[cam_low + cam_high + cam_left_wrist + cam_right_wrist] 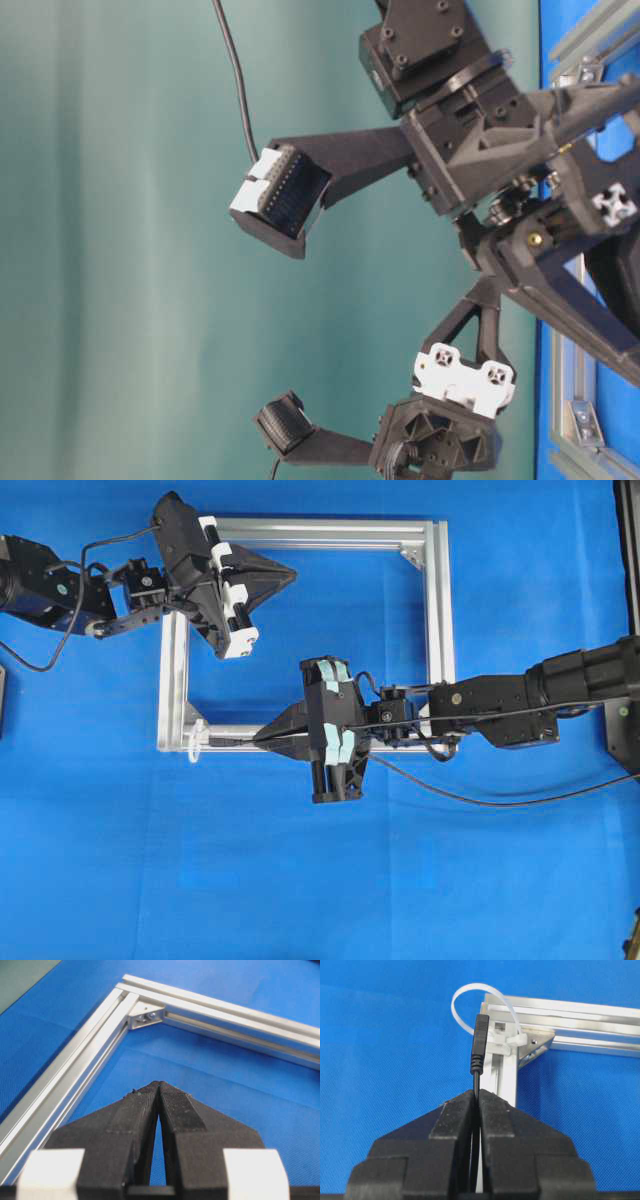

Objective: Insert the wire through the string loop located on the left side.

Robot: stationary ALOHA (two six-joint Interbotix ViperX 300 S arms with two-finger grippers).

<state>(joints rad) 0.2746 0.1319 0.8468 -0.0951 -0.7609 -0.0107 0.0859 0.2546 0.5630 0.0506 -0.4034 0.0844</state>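
Note:
My right gripper [478, 1092] is shut on the black wire [476, 1081] just behind its plug [479, 1042]. The plug points at the white string loop [462, 996], which is tied to the corner of the aluminium frame [580, 1015]; its tip sits at the loop's lower opening. From overhead, the right gripper [262, 739] lies over the frame's bottom bar, the plug [225, 741] reaching toward the string loop [192, 742] at the bottom left corner. My left gripper [290, 576] is shut and empty inside the frame [438, 600] near its top; its wrist view shows the tips [159, 1085] above blue cloth.
The wire's slack [480, 800] trails right across the blue cloth under the right arm. A frame corner bracket [145, 1016] lies ahead of the left gripper. Dark equipment [625, 730] stands at the right edge.

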